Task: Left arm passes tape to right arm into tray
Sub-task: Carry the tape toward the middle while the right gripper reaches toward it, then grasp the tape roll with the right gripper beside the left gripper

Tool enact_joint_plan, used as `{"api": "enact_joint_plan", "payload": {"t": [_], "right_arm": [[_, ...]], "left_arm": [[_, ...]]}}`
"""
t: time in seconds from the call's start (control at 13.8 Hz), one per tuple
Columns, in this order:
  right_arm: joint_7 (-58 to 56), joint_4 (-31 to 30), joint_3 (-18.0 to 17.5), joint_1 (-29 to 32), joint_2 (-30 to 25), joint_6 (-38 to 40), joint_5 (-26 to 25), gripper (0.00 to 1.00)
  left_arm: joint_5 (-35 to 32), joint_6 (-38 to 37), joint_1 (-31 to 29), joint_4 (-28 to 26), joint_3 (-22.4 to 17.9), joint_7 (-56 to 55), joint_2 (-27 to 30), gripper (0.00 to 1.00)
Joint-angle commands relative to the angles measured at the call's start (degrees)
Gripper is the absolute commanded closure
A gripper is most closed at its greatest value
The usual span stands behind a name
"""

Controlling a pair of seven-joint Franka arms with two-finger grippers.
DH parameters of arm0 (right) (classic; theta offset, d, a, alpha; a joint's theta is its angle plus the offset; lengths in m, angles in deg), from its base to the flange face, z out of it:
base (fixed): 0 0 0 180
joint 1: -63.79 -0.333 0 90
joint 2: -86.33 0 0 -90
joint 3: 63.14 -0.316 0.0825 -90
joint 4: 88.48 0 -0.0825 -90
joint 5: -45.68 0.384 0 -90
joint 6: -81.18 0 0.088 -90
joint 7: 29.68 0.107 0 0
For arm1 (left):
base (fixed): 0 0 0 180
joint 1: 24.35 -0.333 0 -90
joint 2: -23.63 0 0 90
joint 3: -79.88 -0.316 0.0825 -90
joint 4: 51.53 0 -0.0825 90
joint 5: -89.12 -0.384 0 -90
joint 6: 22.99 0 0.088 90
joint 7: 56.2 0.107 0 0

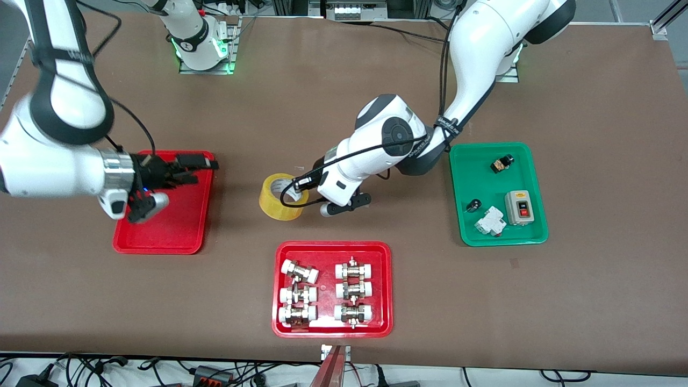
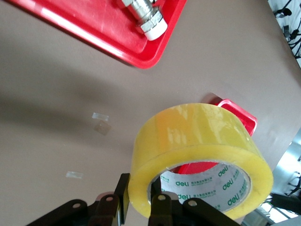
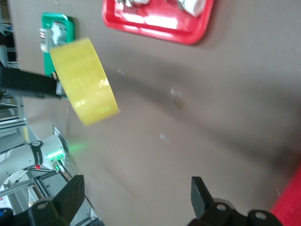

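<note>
Brown table, three trays — tape point(image 1: 281, 196) aloft.
Left gripper point(image 1: 301, 192) grips tape over bare tabletop point(image 1: 591, 97); right gripper point(image 1: 185, 169) gapes empty over red tray point(image 1: 161, 236).

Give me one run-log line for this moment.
left claw: shut on tape, over table | right claw: open, over red tray, moving toward tape | handover: not yet done
</note>
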Motion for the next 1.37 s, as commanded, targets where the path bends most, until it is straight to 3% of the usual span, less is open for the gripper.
{"api": "enact_joint_plan", "payload": {"t": [0.0,0.29,1.08,1.3], "right_arm": [[-6.3,0.9,-0.2,-1.9,1.7,-4.0,5.9,0.00],[-8.7,0.6,-0.2,-3.8,3.1,-7.7,10.5,0.00],[-11.8,-2.1,-0.2,-6.9,5.3,-14.5,16.0,0.00],[-12.2,-2.1,-0.2,-6.9,5.1,-14.8,16.0,0.69]], "left_arm": [[3.0,0.0,1.3,4.8,0.3,-1.2,-3.4,0.99],[8.4,0.1,1.6,5.4,0.2,-1.3,-4.3,0.99],[9.9,0.0,1.6,5.4,0.1,-0.6,-5.1,0.99],[9.9,0.0,1.6,5.4,0.1,-0.6,-5.1,0.98]]}}
